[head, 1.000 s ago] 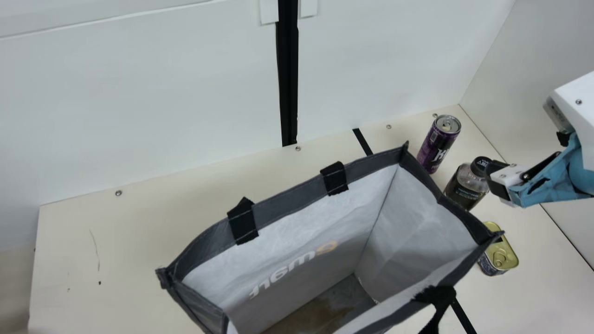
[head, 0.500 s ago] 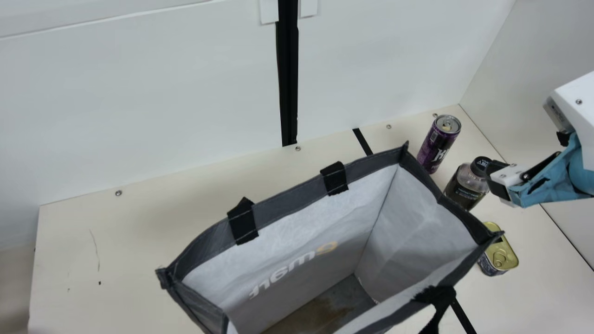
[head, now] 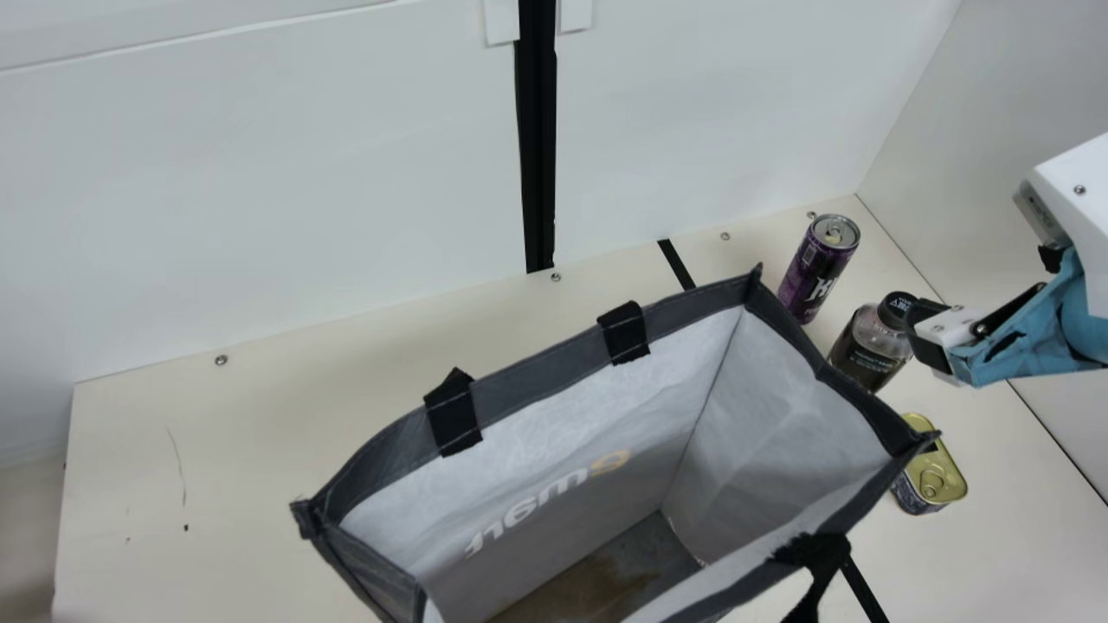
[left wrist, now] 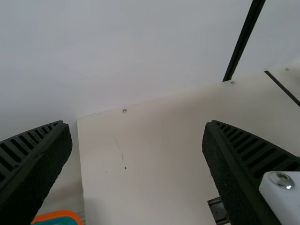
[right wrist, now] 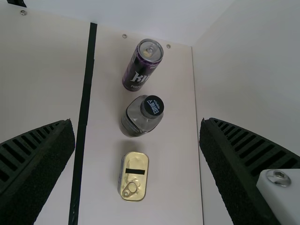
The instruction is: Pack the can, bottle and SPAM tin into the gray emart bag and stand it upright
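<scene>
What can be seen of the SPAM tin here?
The SPAM tin is a low, rounded-rectangular can, metallic-looking, with a gold lid facing up. A pull ring sits near one end, a black strip crosses the lid, and the side is dark. It looks unopened and lies flat on the cream table, outside the gray emart bag, whose corner hides part of it in the main view. The bottle stands nearby, apart; only the table touches the tin.

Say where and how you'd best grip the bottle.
The bottle likely wants gripping round its body, below the cap, the right hand coming from above: it stands upright, with the can and tin at opposite sides, so the fingers should close across the other two.
</scene>
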You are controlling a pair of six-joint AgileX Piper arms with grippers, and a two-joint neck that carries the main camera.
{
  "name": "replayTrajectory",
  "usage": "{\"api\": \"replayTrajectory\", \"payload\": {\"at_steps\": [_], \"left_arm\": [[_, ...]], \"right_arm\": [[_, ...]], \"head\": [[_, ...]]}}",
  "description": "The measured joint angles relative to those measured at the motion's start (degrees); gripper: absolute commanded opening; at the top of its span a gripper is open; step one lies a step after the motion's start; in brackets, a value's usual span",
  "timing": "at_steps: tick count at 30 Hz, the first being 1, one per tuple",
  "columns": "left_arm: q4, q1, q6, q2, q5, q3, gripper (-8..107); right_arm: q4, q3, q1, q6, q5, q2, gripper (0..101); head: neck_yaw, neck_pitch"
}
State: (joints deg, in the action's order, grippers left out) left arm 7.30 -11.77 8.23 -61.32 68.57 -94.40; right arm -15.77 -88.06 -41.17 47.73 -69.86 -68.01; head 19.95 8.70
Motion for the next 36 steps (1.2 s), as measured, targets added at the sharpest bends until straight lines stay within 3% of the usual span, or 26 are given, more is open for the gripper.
{"api": "replayTrajectory", "payload": {"at_steps": [16, 36], "left_arm": [[-6.2, -14.5, -4.6, -7.4, 0.4, -9.5, 90], [-7.3, -28.5, -7.4, -17.3, 1.4, -19.9, 90]], "right_arm": [[0.0, 0.0, 0.0, 0.0, 0.0, 0.0, 95], [0.0, 0.0, 0.0, 0.0, 0.0, 0.0, 95]], "head": [[-0.1, 0.0], [-0.1, 0.0]]}}
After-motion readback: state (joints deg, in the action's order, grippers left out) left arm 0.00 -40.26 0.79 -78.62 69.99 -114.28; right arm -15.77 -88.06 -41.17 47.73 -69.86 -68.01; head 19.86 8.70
